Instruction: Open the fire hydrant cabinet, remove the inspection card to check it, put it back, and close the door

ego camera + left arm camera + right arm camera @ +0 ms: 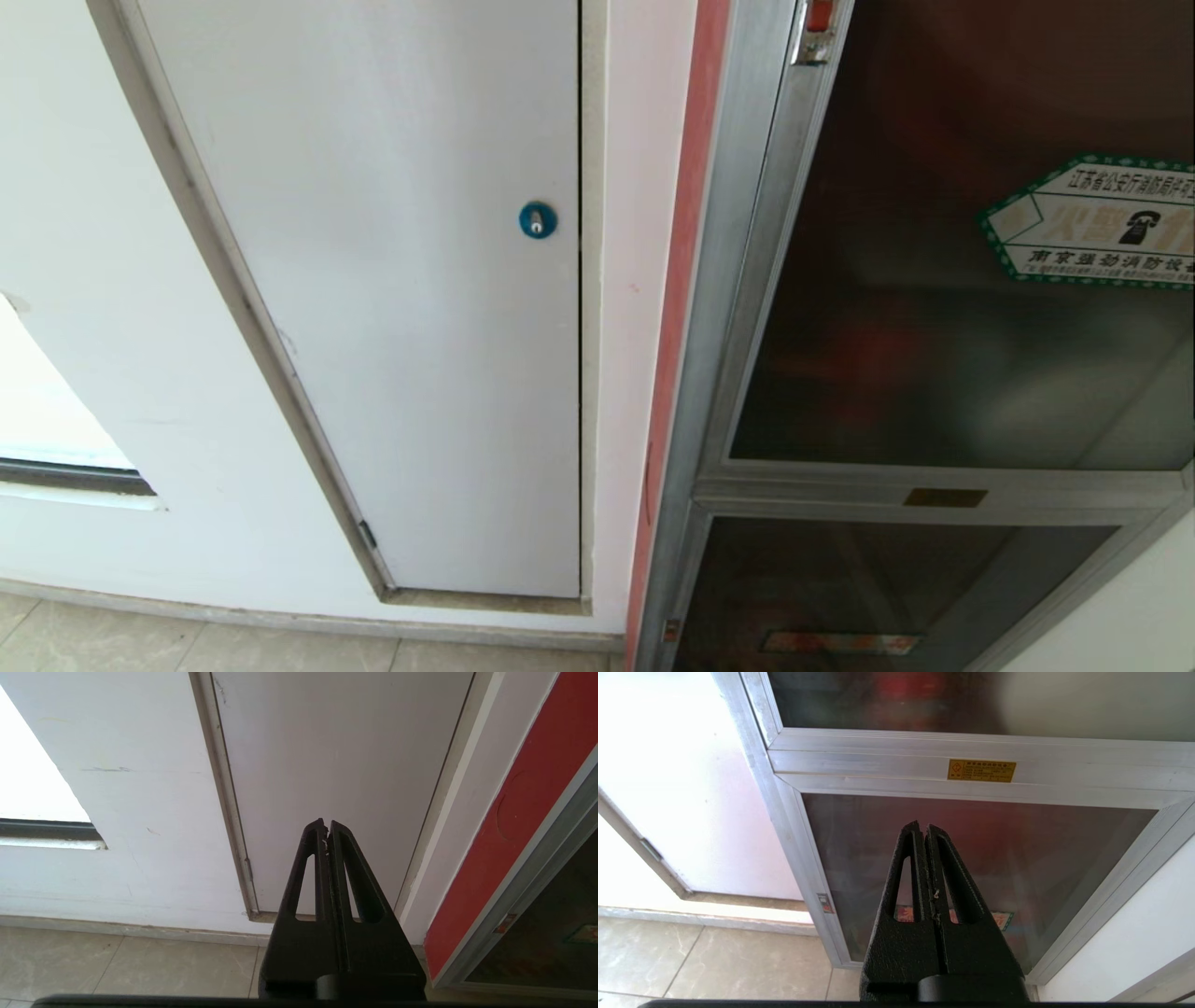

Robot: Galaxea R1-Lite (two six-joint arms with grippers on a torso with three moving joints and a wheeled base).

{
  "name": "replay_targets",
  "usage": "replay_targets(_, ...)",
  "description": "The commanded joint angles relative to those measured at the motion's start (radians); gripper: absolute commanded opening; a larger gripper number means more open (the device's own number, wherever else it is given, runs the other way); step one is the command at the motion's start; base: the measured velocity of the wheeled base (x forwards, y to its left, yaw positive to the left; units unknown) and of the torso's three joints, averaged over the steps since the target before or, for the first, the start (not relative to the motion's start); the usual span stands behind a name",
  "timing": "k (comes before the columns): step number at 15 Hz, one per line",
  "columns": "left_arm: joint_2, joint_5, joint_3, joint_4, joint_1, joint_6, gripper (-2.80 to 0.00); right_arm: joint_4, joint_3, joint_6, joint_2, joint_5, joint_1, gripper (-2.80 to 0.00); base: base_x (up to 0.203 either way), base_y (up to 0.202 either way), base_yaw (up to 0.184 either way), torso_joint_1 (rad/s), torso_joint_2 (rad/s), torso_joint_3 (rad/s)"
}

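The cabinet stood at the right of the scene, set into the wall beside a white panel with a blue lock. Its door was shut; the card was not visible behind the tinted glass. The door would likely swing as a stiff, fairly light framed panel, but the glass is fragile and slick, so hold should be taken on the aluminium frame or at the latch on its left edge near the top, not on the pane. The left gripper had its fingers pressed together, held nothing and pointed at the foot of the white panel. The right gripper was likewise closed and empty, aimed at the lower glass panel without touching it. Neither arm appeared in the head view.
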Motion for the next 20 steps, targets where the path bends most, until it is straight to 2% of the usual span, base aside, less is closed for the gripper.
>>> replay_targets(1, 0.001, 0.0, 0.02, -0.001, 0.0, -0.001, -2.8, 0.0, 0.0, 0.0, 0.002, 0.0, 0.0, -2.8, 0.0, 0.0, 0.0, 0.0, 0.0, 0.0)
replay_targets(7, 0.001, 0.0, 0.02, -0.001, 0.0, -0.001, -2.8, 0.001, -0.017, -0.003, 0.002, -0.004, 0.0, -2.8, 0.0, 0.0, 0.0, 0.0, 0.0, 0.0)
replay_targets(10, 0.001, 0.0, 0.02, -0.001, 0.0, -0.001, -2.8, 0.036, -0.114, 0.004, 0.008, 0.001, 0.0, -2.8, 0.0, 0.0, 0.0, 0.0, 0.0, 0.0)
replay_targets(13, 0.001, 0.0, 0.02, -0.001, 0.0, -0.001, -2.8, 0.067, -0.229, 0.006, 0.132, 0.027, 0.001, -2.8, 0.0, 0.0, 0.0, 0.0, 0.0, 0.0)
replay_targets(15, 0.001, 0.0, 0.02, -0.001, 0.0, -0.001, -2.8, 0.069, -0.316, 0.012, 0.234, 0.063, 0.003, -2.8, 0.0, 0.0, 0.0, 0.0, 0.0, 0.0)
replay_targets(20, 0.001, 0.0, 0.02, -0.001, 0.0, -0.001, -2.8, 0.07, -0.605, 0.061, 0.566, 0.242, 0.004, -2.8, 0.0, 0.0, 0.0, 0.0, 0.0, 0.0)
